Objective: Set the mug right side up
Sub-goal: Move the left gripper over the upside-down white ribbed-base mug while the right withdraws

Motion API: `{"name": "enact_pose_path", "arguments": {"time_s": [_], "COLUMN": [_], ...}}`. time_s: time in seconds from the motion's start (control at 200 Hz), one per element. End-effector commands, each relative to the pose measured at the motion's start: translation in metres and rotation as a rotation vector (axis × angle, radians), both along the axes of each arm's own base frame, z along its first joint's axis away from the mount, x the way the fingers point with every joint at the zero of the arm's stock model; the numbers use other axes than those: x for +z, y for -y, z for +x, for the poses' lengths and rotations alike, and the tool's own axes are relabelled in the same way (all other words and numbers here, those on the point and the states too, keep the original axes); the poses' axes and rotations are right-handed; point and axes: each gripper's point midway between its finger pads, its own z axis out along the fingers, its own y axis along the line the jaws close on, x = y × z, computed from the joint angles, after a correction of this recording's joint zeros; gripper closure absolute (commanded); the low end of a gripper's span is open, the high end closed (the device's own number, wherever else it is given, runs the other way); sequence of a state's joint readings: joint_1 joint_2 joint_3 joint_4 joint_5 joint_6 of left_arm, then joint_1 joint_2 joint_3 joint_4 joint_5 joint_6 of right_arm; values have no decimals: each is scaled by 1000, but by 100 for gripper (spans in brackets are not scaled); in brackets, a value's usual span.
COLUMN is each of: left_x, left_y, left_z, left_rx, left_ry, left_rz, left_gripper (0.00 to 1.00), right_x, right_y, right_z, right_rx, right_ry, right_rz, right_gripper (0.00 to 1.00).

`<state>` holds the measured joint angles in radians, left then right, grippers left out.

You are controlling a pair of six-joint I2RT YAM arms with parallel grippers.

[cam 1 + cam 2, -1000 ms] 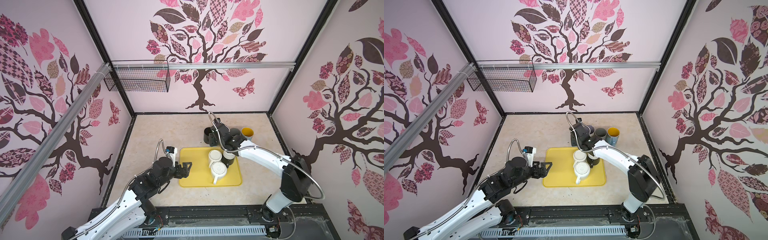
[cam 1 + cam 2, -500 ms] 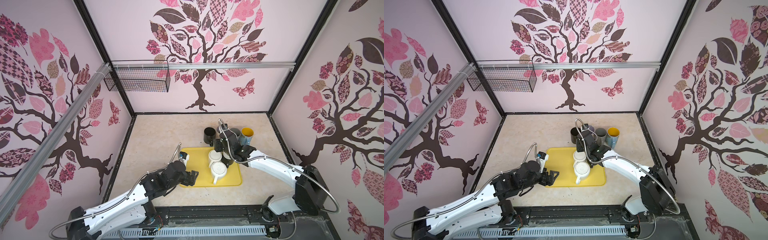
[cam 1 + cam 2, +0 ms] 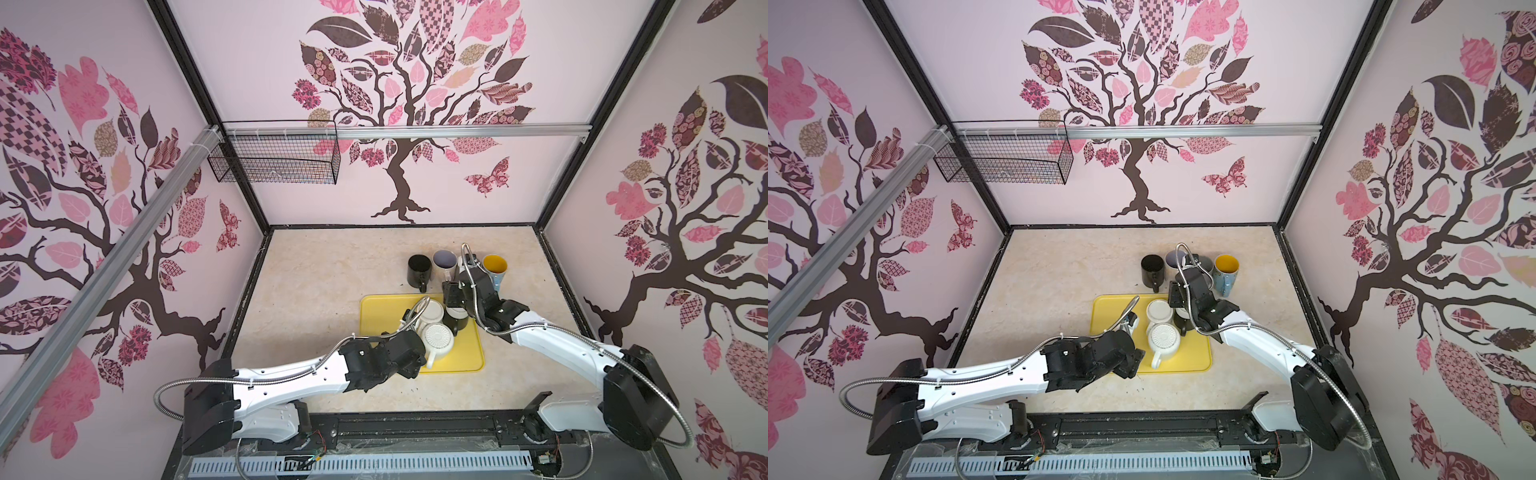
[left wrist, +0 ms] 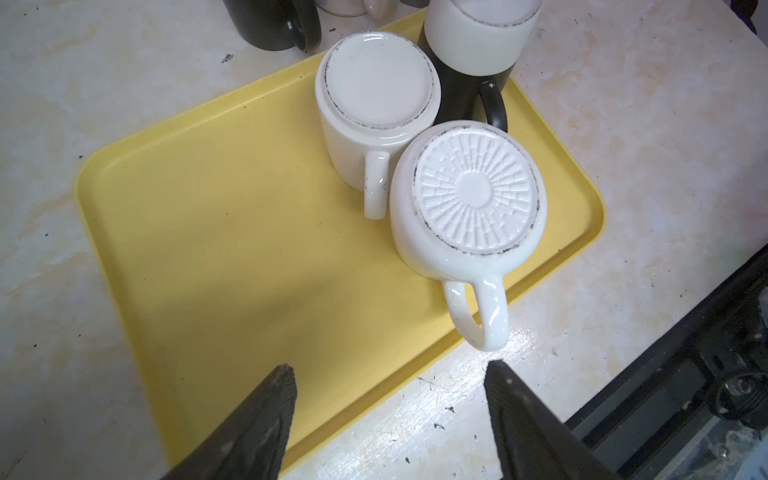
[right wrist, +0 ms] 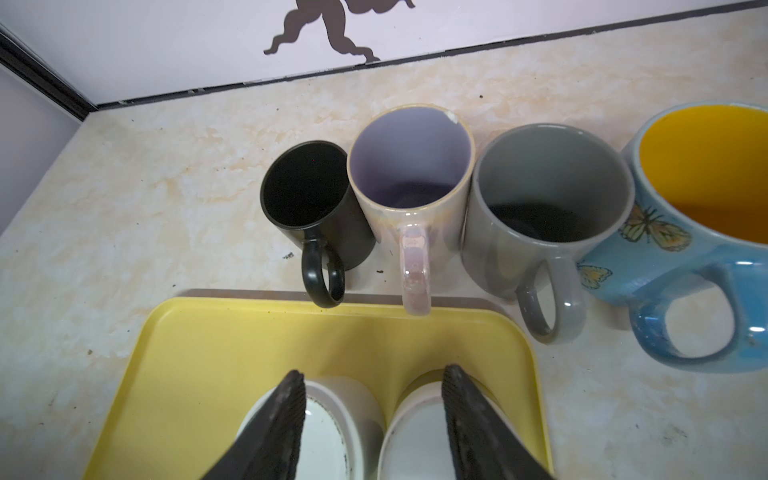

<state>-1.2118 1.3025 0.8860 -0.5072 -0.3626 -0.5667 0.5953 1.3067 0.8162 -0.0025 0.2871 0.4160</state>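
Observation:
Three mugs stand upside down on the yellow tray [image 3: 382, 311] [image 4: 228, 228]: a white mug with a ribbed base [image 3: 437, 338] [image 4: 473, 191], a plain white mug [image 3: 430, 311] [image 4: 376, 79] and a black mug with a white base [image 3: 455, 320] [image 4: 478, 37]. My left gripper [image 4: 390, 372] [image 3: 417, 361] is open at the tray's front edge. It sits just short of the ribbed mug's handle [image 4: 482, 316] and holds nothing. My right gripper [image 5: 374, 376] [image 3: 451, 299] is open above the plain white mug [image 5: 328, 432] and the black mug [image 5: 415, 436], one fingertip over each base.
Four upright mugs line up behind the tray: black [image 5: 307, 195] [image 3: 419, 270], lilac [image 5: 411, 166], grey [image 5: 548, 187] and blue with a yellow inside [image 5: 702, 174] [image 3: 494, 266]. A wire basket [image 3: 274, 160] hangs on the back wall. Walls close in the table on three sides.
My left arm has reached right across the tray's front to the ribbed mug, its jaws narrowing a little. My right gripper has drawn back from the upright black mug to above the tray's mugs.

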Motion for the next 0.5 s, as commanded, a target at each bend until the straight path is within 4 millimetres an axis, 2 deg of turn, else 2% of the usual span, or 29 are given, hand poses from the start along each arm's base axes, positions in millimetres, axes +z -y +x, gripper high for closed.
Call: {"name": "enact_pose_path", "arguments": {"time_s": [0.0, 0.25, 0.495], "left_x": [18, 6, -11], "left_y": [24, 49, 54], "left_z": [5, -2, -3], "left_rx": [-22, -56, -48], "left_ry": [22, -16, -39], "left_rz": [-38, -24, 7], "left_gripper": [26, 32, 32], "right_x": [31, 37, 38], "right_y": [8, 13, 16], "right_z": [0, -2, -2], "right_rx": [-41, -55, -69], "right_ry": [94, 112, 121], "right_rz": [50, 51, 47], "right_gripper": [43, 43, 43]}}
